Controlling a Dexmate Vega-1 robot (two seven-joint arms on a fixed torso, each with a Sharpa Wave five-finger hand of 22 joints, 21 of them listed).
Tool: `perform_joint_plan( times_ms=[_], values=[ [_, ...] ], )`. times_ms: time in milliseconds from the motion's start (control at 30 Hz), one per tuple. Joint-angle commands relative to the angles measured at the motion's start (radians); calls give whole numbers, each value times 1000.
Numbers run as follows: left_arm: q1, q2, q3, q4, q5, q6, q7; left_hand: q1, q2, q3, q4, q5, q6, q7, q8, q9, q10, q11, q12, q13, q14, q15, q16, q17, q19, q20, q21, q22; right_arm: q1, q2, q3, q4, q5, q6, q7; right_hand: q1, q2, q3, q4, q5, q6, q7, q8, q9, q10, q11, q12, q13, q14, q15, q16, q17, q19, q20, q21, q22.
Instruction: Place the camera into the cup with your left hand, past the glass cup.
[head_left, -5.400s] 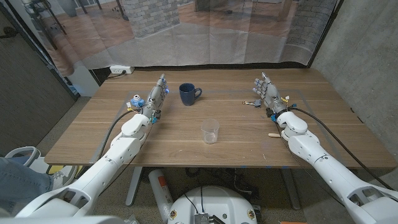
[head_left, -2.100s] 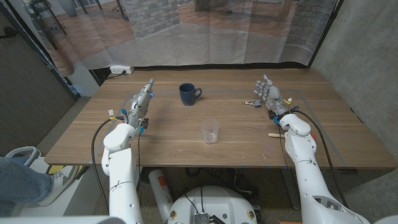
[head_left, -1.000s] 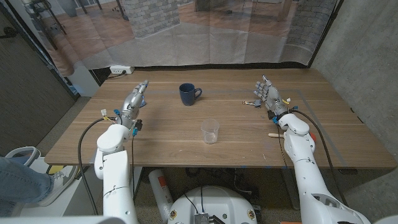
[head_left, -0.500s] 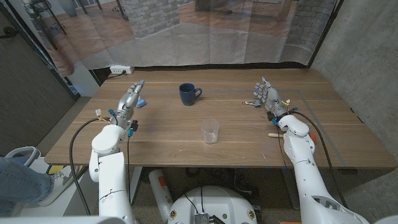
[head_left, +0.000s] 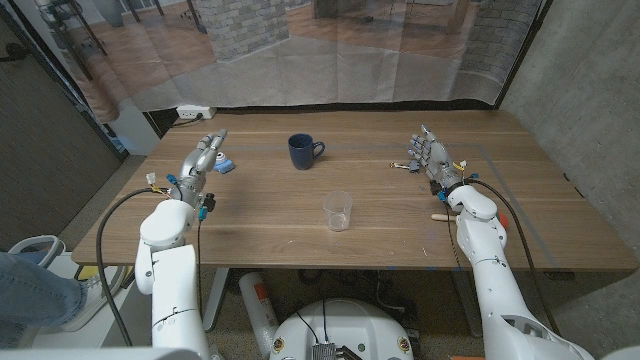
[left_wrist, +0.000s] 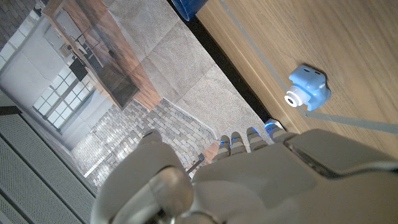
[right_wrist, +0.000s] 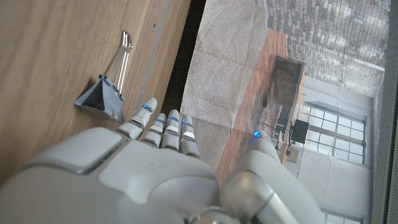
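The small light-blue toy camera (head_left: 224, 165) lies on the table's far left part, also seen in the left wrist view as the camera (left_wrist: 308, 90) with its white lens showing. My left hand (head_left: 200, 160) hovers just left of it, fingers straight and apart, holding nothing. The dark blue mug (head_left: 303, 151) stands further right toward the back, handle pointing right; its rim edge (left_wrist: 186, 6) shows in the left wrist view. The clear glass cup (head_left: 338, 211) stands mid-table, nearer the front. My right hand (head_left: 432, 160) is held up at the far right, open and holding nothing.
A black binder clip (head_left: 405, 165) lies just left of my right hand, and shows as the clip (right_wrist: 102, 93) in the right wrist view. A small wooden piece (head_left: 440, 214) lies near the right forearm. A power strip (head_left: 194, 113) sits beyond the table's back edge.
My left arm has pulled back and swung left; the hand has passed from the camera's right side to its left. The camera, mug, glass and right hand have stayed in place.
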Motion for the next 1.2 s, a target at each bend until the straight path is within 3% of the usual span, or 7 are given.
perform_joint_plan(
  times_ms=[33, 633, 1200],
  values=[
    [22, 2, 22, -50, 92, 47, 30, 11, 0, 3, -8, 5, 6, -2, 2, 3, 0, -2, 0, 6, 1, 3, -1, 2, -54, -12, 0, 6, 17, 2, -6, 18, -5, 6, 1, 2, 4, -6, 2, 9, 5, -7, 7, 2, 7, -4, 4, 2, 5, -2, 6, 4, 13, -35, -2, 6],
    [45, 3, 34, -93, 172, 91, 57, 23, 2, 3, -14, 9, 15, -8, 1, 3, 10, -7, 0, 6, 5, -2, -2, 2, -52, -11, -1, 6, 33, 8, -7, 35, -10, 8, -1, 2, 5, -9, 1, 11, 5, -7, 8, 3, 8, -2, 4, 2, 7, -2, 6, 4, 17, -35, -10, 6],
    [51, 25, 85, -123, 329, 170, 88, 39, 6, 5, -22, 14, 27, -12, 1, 3, 20, -13, 0, 6, 12, -5, -3, 1, -48, -11, -1, 5, 34, 7, -7, 39, -15, 8, 1, 1, 5, -11, 1, 13, 7, -8, 8, 3, 9, -4, 4, 2, 9, 0, 7, 4, 21, -34, -17, 6]
  ],
)
